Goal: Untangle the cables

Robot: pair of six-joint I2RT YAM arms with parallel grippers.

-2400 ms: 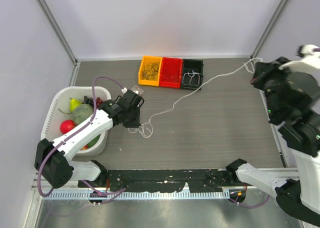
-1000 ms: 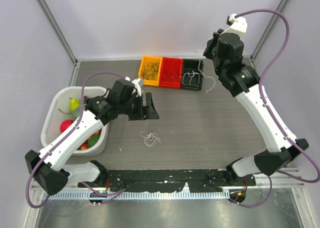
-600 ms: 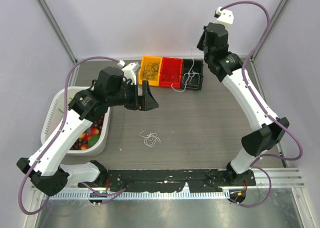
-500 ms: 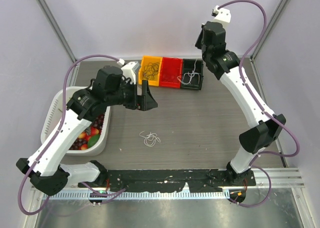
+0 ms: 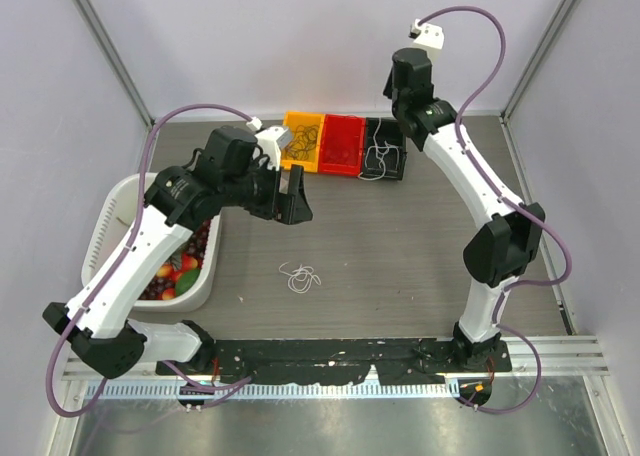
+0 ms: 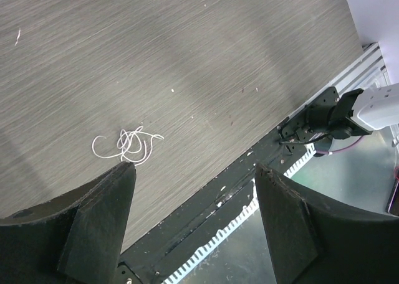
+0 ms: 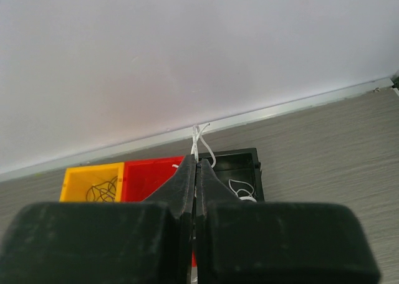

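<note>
Roughly vertical: white cable (image 7: 201, 137) hanging from right gripper (image 7: 196, 164).

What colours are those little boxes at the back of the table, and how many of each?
Yellow box: 1
Red box: 1
Black box: 1
Total: 3

Cable bundle (image 5: 299, 276) well before bins (image 5: 345, 141)

top: overhead, far | left wrist: down, table (image 6: 187, 60) | right wrist: level, bins (image 7: 147, 174)
</note>
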